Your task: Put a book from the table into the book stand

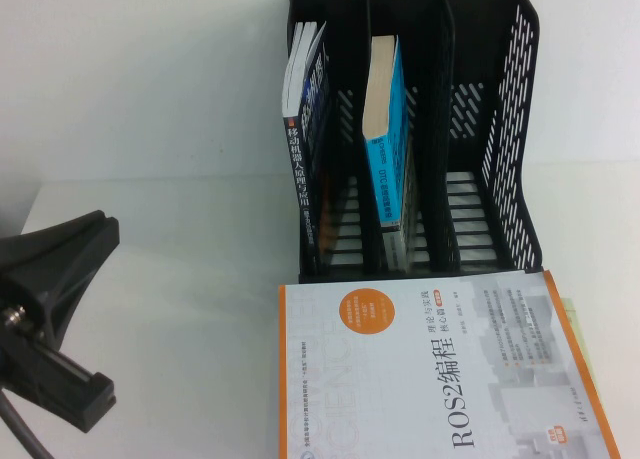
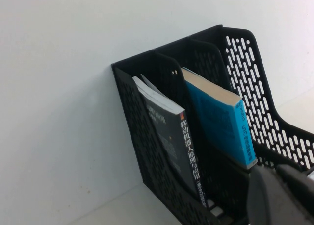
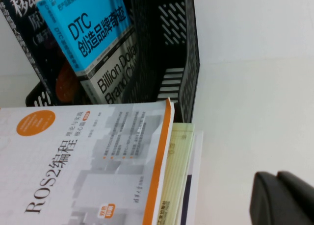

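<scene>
The blue and grey book (image 1: 385,149) stands upright in the middle slot of the black book stand (image 1: 510,169) at the back of the white table (image 1: 150,129). The left wrist view shows the book (image 2: 221,117) in the stand (image 2: 245,63), and its "DTC" cover shows in the right wrist view (image 3: 93,34). My left gripper (image 2: 282,195) is shut and empty, high in front of the stand; its black body (image 1: 50,279) sits at the table's left front. My right gripper (image 3: 284,198) is shut and empty over bare table, right of the flat books, out of the high view.
A dark book with white spine text (image 1: 305,149) leans in the stand's left slot; the right slot (image 1: 465,179) holds nothing. The large orange-bordered ROS2 book (image 1: 430,369) lies flat right in front of the stand, on top of another book with yellowish page edges (image 3: 176,171).
</scene>
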Controlling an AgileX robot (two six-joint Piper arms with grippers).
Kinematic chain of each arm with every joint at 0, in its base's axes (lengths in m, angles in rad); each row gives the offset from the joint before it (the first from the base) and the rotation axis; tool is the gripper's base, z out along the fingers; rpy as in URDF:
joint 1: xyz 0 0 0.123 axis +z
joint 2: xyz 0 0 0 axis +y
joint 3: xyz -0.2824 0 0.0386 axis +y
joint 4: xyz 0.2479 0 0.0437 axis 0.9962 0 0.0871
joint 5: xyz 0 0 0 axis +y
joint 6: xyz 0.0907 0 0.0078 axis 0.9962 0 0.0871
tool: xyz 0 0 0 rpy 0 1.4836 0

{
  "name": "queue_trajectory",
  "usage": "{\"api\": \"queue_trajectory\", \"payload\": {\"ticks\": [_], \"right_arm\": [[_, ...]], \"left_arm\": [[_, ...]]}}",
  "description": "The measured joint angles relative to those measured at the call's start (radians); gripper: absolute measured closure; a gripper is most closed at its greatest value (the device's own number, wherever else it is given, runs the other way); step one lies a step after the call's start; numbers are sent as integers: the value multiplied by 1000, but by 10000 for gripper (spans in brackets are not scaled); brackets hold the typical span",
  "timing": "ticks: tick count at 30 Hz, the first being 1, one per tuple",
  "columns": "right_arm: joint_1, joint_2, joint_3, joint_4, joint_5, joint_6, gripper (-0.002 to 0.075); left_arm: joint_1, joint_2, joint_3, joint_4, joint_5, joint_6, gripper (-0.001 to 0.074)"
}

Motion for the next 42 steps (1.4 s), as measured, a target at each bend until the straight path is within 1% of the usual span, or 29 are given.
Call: {"api": "queue_trajectory", "payload": {"ticks": [15,18,22,25,32,35,38,40,42], "right_arm": [[0,0,0,0,0,2,728],[0,-2,0,2,0,2,728],[0,-2,0,2,0,2,728],[0,-2,0,2,0,2,728],[0,-2,0,2,0,2,728],[0,-2,0,2,0,2,728],[0,-2,0,2,0,2,728],[0,-2,0,2,0,2,728],[2,-2,0,2,0,2,728]], "left_arm": [[0,-3,0,0,0,-4,736],[24,-42,16,0,5,-4,736],[148,-145,54,0,-4,-7,736],[248,-225,102,-13,-6,-59,736],[468,-421,315,-19,-6,-215,737],[544,-493,428,-19,-15,-316,737],[603,-552,553,-20,-52,-376,737],[628,-578,592,-21,-54,-391,737],[633,-592,595,-10,-21,-395,737]]}}
